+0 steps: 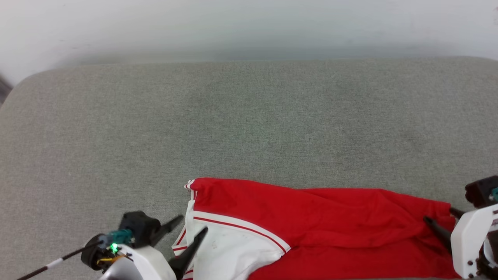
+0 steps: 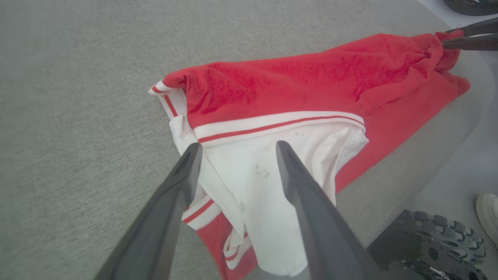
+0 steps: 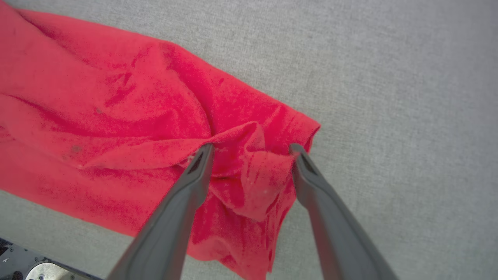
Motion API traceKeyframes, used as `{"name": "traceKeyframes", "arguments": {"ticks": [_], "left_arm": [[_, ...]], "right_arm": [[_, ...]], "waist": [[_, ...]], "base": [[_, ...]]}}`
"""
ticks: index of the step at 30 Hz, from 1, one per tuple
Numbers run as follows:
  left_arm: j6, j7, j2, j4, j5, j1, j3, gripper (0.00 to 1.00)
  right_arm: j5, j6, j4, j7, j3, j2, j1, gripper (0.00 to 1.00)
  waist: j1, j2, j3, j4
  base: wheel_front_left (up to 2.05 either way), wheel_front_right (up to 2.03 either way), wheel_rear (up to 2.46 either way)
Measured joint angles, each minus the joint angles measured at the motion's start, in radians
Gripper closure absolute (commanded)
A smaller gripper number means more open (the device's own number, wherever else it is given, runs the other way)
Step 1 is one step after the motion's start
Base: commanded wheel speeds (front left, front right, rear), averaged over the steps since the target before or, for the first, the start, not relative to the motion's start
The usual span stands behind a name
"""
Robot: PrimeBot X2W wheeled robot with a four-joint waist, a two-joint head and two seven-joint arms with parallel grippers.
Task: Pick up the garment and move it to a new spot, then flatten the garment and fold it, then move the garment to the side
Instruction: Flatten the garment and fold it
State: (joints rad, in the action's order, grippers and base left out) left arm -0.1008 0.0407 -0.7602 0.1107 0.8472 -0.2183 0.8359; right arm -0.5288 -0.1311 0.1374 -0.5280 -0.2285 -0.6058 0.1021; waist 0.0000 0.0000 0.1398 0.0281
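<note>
– Well, where does the garment sit in the head view?

– The garment (image 1: 330,217) lies on the grey cushion (image 1: 249,116), low in the picture from 6 to 4 o'clock. Its red body is stretched sideways, with the white sleeve (image 1: 233,249) at the left end. The left gripper (image 1: 193,224) is at 7 o'clock, fingers parted over that sleeve's striped edge. The right gripper (image 1: 439,215) is at 4 o'clock, at the red end.

– And the left wrist view?

– There the left gripper (image 2: 238,144) has its two fingers spread wide. The tips are over the white sleeve (image 2: 272,171), just under the red-and-white trim, and nothing is pinched between them. The red body of the garment (image 2: 295,77) runs off toward 2 o'clock, where the right gripper's dark fingers (image 2: 470,42) are over the bunched end. At 4 o'clock, past the cushion's edge, there's a pale shoe (image 2: 486,212) on the floor.

– The right wrist view?

– The right gripper (image 3: 252,147) is spread too. A rumpled fold of red cloth lies between the tips, and both are above it without touching it. The garment (image 3: 116,109) spreads from 9 o'clock to the centre, and bare grey cushion (image 3: 389,77) runs from 12 to 4 o'clock.
</note>
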Motion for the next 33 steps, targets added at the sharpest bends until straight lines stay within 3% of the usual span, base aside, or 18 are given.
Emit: {"name": "traceKeyframes", "arguments": {"ticks": [9,11,15,17,21,24,28,33], "left_arm": [[-0.122,-0.240,0.051,-0.002,0.002,0.010,-0.156,0.00],[-0.132,-0.275,0.053,-0.005,-0.027,0.015,-0.177,0.00],[-0.160,-0.300,0.108,0.005,-0.092,0.049,-0.266,0.00],[-0.163,-0.301,0.180,0.042,-0.143,0.069,-0.364,0.00],[-0.104,-0.302,0.317,0.087,-0.278,0.164,-0.532,0.00],[-0.040,-0.303,0.387,0.100,-0.393,0.211,-0.622,0.00],[0.039,-0.304,0.433,0.082,-0.538,0.247,-0.680,0.00],[0.121,-0.304,0.517,0.079,-0.589,0.252,-0.758,0.00]], "right_arm": [[0.036,0.000,-0.176,-0.065,0.203,0.098,-0.009,0.00],[0.048,0.000,-0.201,-0.079,0.239,0.131,-0.026,0.00],[0.076,0.000,-0.224,-0.091,0.313,0.201,-0.070,0.00],[0.093,0.000,-0.219,-0.098,0.371,0.244,-0.090,0.00],[0.134,0.000,-0.194,-0.098,0.481,0.333,-0.109,0.00],[0.150,0.000,-0.172,-0.098,0.519,0.382,-0.123,0.00],[0.199,0.000,-0.131,-0.089,0.567,0.408,-0.131,0.00],[0.208,0.000,-0.074,-0.094,0.580,0.450,-0.134,0.00]], "waist": [[0.0000,0.0000,-0.009,0.001],[0.0000,0.0000,-0.007,0.004],[0.0000,0.0000,0.001,0.014],[0.0000,0.0000,0.005,0.021],[0.0000,0.0000,0.015,0.034],[0.0000,0.0000,0.025,0.043],[0.0001,0.0000,0.040,0.056],[0.0000,0.0000,0.058,0.074]], "base": [[0.00,0.00,0.00],[0.00,0.00,0.00],[0.00,0.00,0.00],[0.00,0.00,0.00],[0.00,0.00,0.00],[0.00,0.00,0.00],[0.00,0.00,0.00],[0.00,0.00,0.00]]}}
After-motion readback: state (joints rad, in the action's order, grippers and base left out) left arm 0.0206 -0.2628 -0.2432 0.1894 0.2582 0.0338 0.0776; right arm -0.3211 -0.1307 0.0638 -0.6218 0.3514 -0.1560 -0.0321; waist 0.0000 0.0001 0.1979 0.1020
